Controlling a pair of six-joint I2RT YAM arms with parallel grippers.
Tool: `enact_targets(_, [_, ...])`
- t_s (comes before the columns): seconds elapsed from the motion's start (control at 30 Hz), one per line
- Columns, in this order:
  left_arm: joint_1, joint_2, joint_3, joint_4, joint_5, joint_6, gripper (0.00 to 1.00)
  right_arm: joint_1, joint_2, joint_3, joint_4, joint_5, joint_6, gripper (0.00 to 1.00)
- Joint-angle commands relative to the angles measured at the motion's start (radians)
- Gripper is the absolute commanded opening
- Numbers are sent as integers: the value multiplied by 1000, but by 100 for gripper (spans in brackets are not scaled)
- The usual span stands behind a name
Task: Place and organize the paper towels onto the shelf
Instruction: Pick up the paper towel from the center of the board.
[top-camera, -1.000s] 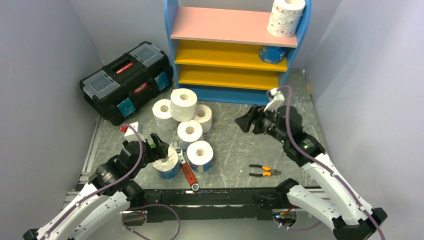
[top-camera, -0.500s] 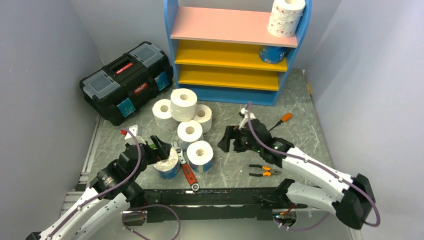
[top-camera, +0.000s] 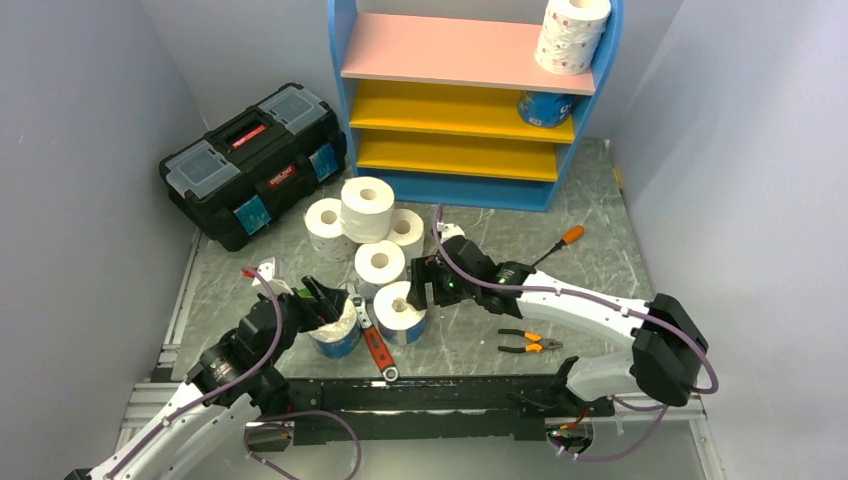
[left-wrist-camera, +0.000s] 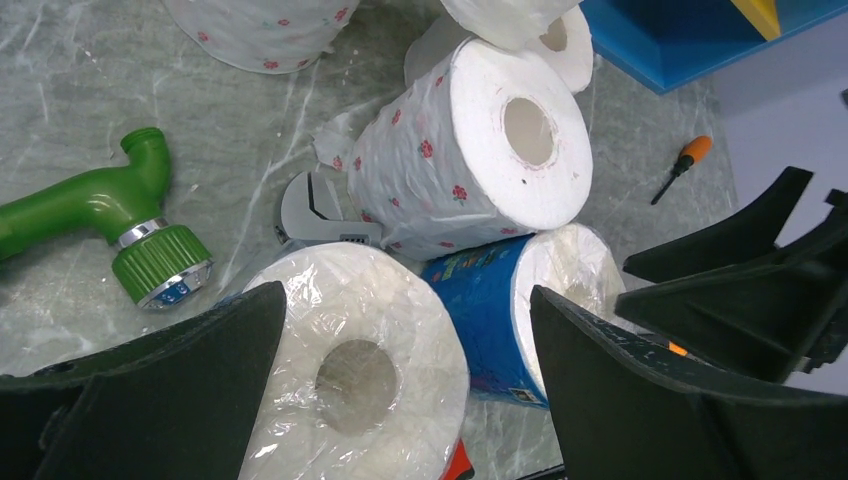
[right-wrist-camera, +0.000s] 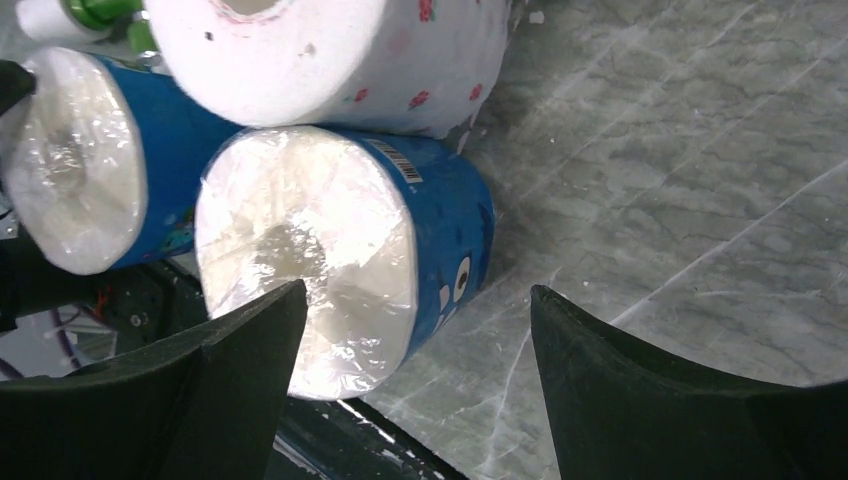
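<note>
left hand (top-camera: 318, 300) released, fingers spread over a blue-wrapped roll (left-wrist-camera: 355, 370) | right hand (top-camera: 420, 287) wide open too, at the neighbouring blue roll (right-wrist-camera: 320, 260) | overhead only: two paper towels (top-camera: 572, 32) up on the shelf (top-camera: 460, 60), six down on the bench (top-camera: 600, 260) | left wrist: green pipe fitting (left-wrist-camera: 110, 215), plus a wrench (left-wrist-camera: 320, 205) tucked under the dotted roll (left-wrist-camera: 470, 150)

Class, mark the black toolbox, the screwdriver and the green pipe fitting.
black toolbox (top-camera: 250, 140): top external view, lid handle
screwdriver (top-camera: 571, 235): top external view, orange handle
green pipe fitting (left-wrist-camera: 80, 200): left wrist view, curved body
</note>
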Motion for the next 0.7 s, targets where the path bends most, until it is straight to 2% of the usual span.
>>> enact_targets(0.0, [-3,-8,-16,55,13,-22,99,6,30,42,41,16,3,83])
enact_targets(0.43, [-3,-2,4,27,11,-23,99,17,58,50,83,-15,14,82])
enact_targets(0.67, [-2,-7,2,12,-4,-44,100,35,105,84,35,-2,-3,81])
